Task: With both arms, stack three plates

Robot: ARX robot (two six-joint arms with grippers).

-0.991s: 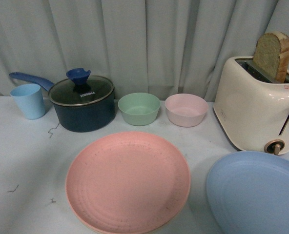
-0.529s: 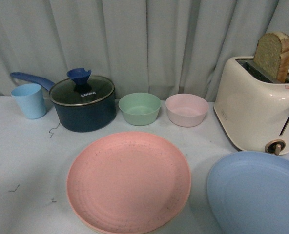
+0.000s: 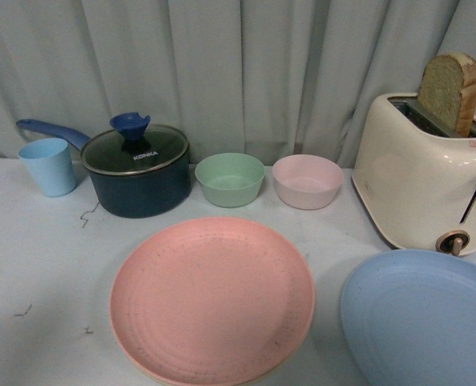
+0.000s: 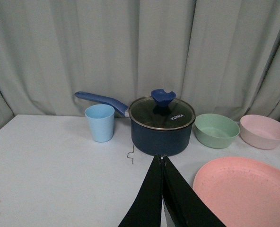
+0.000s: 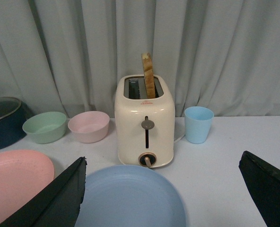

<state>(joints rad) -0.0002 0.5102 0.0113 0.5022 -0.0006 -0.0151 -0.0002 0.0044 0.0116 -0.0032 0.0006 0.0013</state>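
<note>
Left gripper (image 4: 161, 161), seen from its wrist camera: black fingers pressed together, holding nothing, near the dark blue pot (image 4: 161, 125). In the front view the pink plate (image 3: 212, 301) lies at 6 o'clock. A pale rim under its near edge may be the cream plate; I cannot tell. The light blue plate (image 3: 423, 318) lies at 4 o'clock, apart from the pink one. The right gripper (image 5: 162, 161) is spread wide and empty above the light blue plate. The step in hand is probably moving this plate: the gripper must pinch its rim, then carry it toward 9 o'clock onto the pink plate.

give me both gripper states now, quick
left gripper: closed, holding nothing
right gripper: open wide, holding nothing
</note>
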